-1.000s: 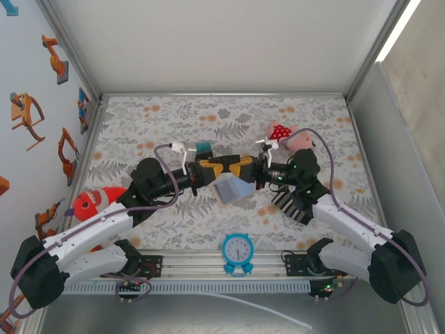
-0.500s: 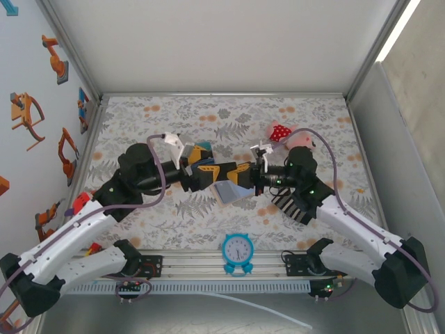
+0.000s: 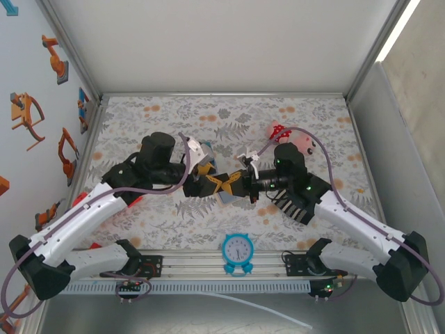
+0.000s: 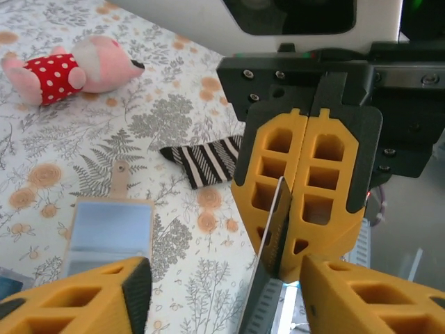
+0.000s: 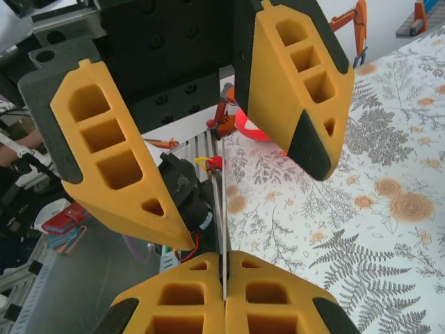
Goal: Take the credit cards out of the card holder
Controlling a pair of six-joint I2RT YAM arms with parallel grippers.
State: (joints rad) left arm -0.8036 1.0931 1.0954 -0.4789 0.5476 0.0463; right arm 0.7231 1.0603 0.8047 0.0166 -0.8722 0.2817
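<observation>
My right gripper [image 3: 228, 185] hovers above the middle of the table, shut on a thin credit card [image 4: 271, 236] that I see almost edge-on. The card [image 5: 221, 209] sticks out of the right gripper [image 5: 224, 268] and runs between the fingers of my left gripper [image 5: 247, 202]. The left gripper [image 3: 217, 182] meets the right one tip to tip and is open, with one finger on each side of the card and no visible contact. From the left wrist, the card stands nearer the right-hand finger of the left gripper [image 4: 222, 296]. The card holder [image 4: 108, 233], tan-rimmed with a pale blue inside and a tab, lies flat on the table.
A pink toy in a red dotted dress [image 3: 288, 133] lies at the back right. A black-and-white striped sock [image 3: 293, 203] lies under the right arm. A blue clock [image 3: 238, 249] stands at the near rail. A red toy [image 3: 82, 200] peeks out beside the left arm.
The left gripper has opened and turned in place, so its fingers now straddle the card. The right gripper stayed shut and moved a little toward the near rail.
</observation>
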